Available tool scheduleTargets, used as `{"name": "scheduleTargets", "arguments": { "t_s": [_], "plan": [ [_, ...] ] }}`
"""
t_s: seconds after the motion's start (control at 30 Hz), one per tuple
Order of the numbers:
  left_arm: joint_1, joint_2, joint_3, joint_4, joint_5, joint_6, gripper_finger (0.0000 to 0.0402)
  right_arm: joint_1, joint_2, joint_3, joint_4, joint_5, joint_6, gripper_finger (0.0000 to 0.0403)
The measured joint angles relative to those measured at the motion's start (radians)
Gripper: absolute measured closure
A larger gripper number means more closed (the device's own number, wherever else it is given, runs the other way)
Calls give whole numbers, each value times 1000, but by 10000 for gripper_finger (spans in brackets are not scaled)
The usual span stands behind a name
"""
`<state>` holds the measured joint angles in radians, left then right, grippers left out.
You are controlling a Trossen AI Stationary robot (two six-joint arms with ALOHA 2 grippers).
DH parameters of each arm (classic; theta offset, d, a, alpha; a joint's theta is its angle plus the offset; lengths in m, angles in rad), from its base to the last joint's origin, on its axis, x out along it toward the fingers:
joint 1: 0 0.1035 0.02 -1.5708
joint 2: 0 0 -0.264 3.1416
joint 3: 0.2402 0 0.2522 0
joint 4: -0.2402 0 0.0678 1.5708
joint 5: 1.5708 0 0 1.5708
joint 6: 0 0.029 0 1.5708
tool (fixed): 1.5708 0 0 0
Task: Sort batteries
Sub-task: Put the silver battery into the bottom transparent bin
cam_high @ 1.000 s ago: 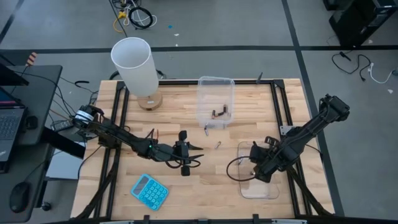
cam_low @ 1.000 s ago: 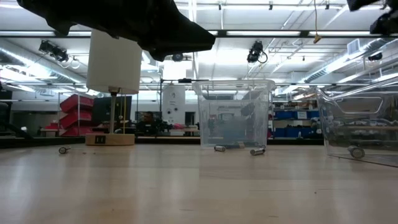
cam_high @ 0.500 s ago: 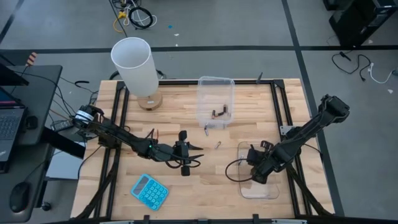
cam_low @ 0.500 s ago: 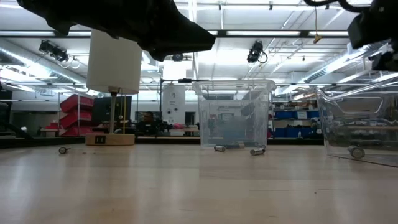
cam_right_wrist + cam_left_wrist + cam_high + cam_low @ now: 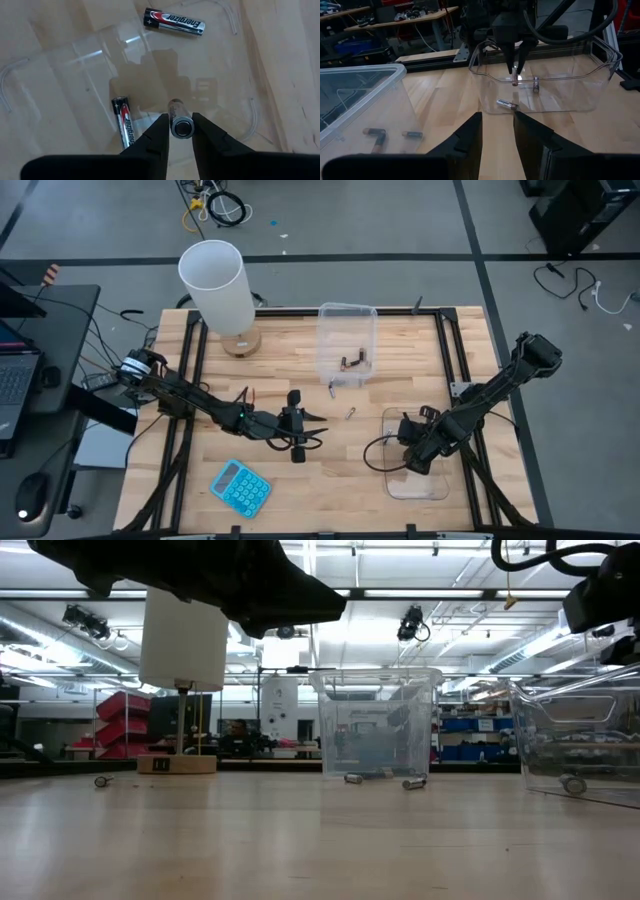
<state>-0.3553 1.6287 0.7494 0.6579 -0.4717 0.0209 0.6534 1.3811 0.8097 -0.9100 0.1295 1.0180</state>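
My right gripper [image 5: 182, 131] points down into the clear tub [image 5: 435, 485] at the table's right and is shut on a silvery battery [image 5: 182, 125], which I see end-on. A black-and-silver battery [image 5: 123, 127] lies on the tub floor beside it, and another battery [image 5: 174, 22] lies by the tub's wall. My left gripper [image 5: 320, 430] waits open at mid-table, aimed at that tub, with nothing between its fingers. Dark batteries [image 5: 352, 362] lie in the far tub [image 5: 347, 315]. Loose batteries [image 5: 351, 413] lie on the wood between the tubs. My right gripper pinches the silvery battery's round side [image 5: 182, 119] between its two fingers, coming from above and pointing down. The battery stands upright along the fingers, its lower end [image 5: 514, 82] below the fingertips inside the tub. Whether that end touches the tub floor I cannot tell.
A white lamp [image 5: 215, 280] stands at the far left and a blue calculator [image 5: 241, 487] lies near the front edge. Another loose battery [image 5: 100, 781] lies on the table toward the lamp. Black frame rails run along the table's sides.
My right gripper has sunk straight down into the right tub with the battery, most of it in the first half second. My left arm has kept still.
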Motion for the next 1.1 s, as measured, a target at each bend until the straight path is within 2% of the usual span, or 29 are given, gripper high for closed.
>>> {"name": "scheduleTargets", "arguments": {
  "t_s": [0.5, 0.97, 1.1],
  "plan": [
    [0, 0, 0, 0, 2, 0, 289, 0, 0, 1, -2, -1, 12, 336],
    [0, 0, 0, 0, 2, 0, 289, 0, 0, 77, -40, 0, 15, 341],
    [-7, 0, 0, -34, 2, -15, 289, 0, 0, 109, -42, 41, 5, 345]
  ]
}}
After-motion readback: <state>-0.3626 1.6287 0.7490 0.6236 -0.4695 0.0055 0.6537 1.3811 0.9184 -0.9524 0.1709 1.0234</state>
